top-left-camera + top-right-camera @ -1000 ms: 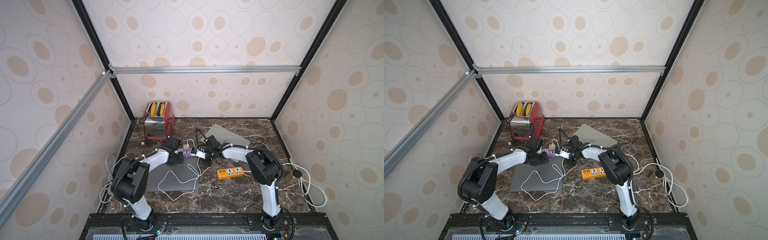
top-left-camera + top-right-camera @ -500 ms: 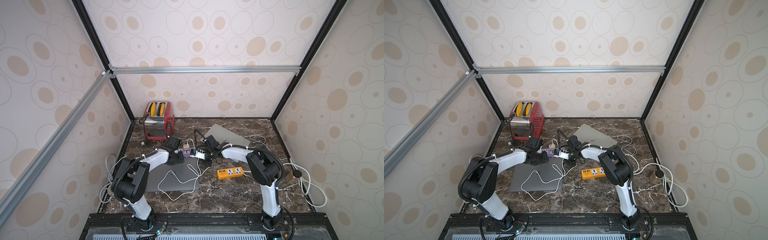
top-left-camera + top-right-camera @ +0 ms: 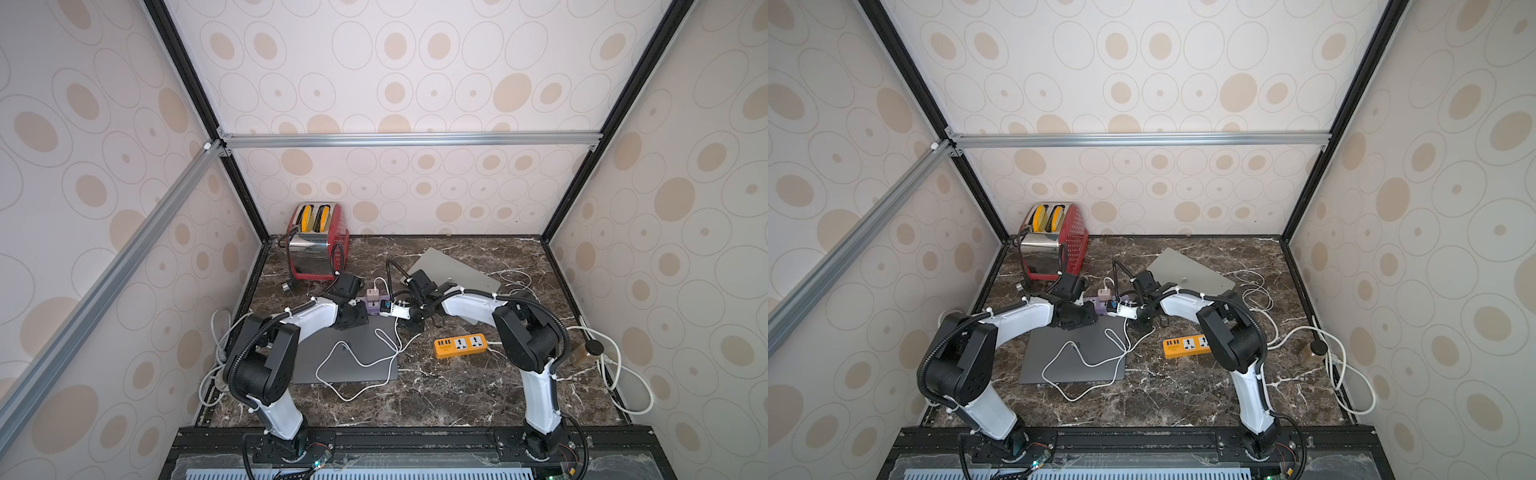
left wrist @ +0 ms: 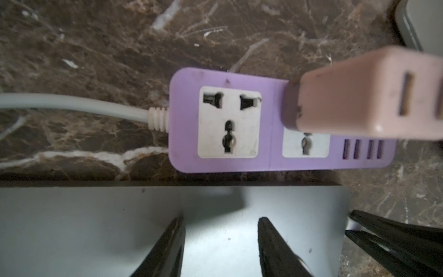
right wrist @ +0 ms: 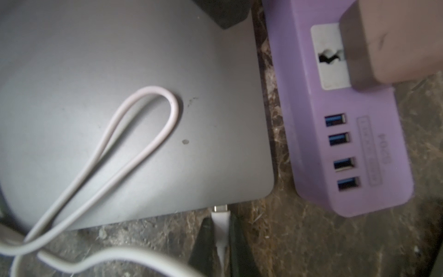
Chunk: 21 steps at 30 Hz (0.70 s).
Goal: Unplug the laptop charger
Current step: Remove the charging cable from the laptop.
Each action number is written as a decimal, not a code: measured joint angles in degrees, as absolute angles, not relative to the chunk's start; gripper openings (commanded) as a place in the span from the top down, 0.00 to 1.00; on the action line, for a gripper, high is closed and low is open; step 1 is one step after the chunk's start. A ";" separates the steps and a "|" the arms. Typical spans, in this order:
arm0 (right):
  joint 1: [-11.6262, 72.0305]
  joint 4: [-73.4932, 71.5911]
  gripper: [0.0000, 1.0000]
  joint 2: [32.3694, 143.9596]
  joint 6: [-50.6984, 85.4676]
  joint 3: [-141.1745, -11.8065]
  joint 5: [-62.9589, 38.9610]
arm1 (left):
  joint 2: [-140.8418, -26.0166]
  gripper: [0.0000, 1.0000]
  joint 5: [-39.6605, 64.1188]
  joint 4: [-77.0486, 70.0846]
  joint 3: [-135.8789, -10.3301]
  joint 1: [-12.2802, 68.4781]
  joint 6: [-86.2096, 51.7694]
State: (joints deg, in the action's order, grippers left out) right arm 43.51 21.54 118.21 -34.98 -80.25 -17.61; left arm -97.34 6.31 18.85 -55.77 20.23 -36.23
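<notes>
Right gripper (image 5: pixel 220 226) pinches the white charger plug (image 5: pixel 219 212) at the laptop (image 5: pixel 72 60) edge, barely shifted from a second ago; left gripper (image 4: pixel 220 230) jaws spread above the laptop

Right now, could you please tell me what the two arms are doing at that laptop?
The right gripper is shut on the white plug at the edge of the laptop; its metal tip shows, so it looks partly out. The left gripper stands open over the laptop, holding nothing, perhaps steadying it. The brick sits plugged into the purple strip.
</notes>
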 measured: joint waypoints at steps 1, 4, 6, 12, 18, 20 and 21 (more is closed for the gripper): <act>43.03 22.76 0.93 117.75 -34.96 -79.85 -17.65 | -97.43 0.48 6.31 18.85 -55.77 20.23 -36.23; 41.19 25.15 0.93 117.27 -34.65 -79.77 -17.80 | -97.78 0.49 6.17 18.41 -55.96 20.23 -36.23; 40.18 26.26 0.93 117.23 -34.59 -79.88 -17.87 | -97.89 0.48 6.09 18.24 -56.03 20.23 -36.21; 39.24 27.81 0.83 117.21 -34.22 -79.99 -17.85 | -97.82 0.46 6.17 18.15 -56.14 20.23 -36.18; 39.48 26.52 0.62 116.25 -31.27 -78.83 -17.63 | -97.10 0.44 7.01 18.57 -56.29 20.10 -35.75; 39.48 25.89 0.59 114.72 -30.06 -77.49 -17.17 | -96.47 0.44 7.20 20.10 -56.29 19.99 -35.53; 39.48 25.71 0.58 114.02 -29.50 -77.10 -16.80 | -96.14 0.44 7.18 21.15 -56.29 19.97 -35.35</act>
State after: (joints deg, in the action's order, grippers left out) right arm 39.48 25.71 114.02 -29.50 -77.10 -16.80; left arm -96.14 7.18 21.15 -56.29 19.97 -35.35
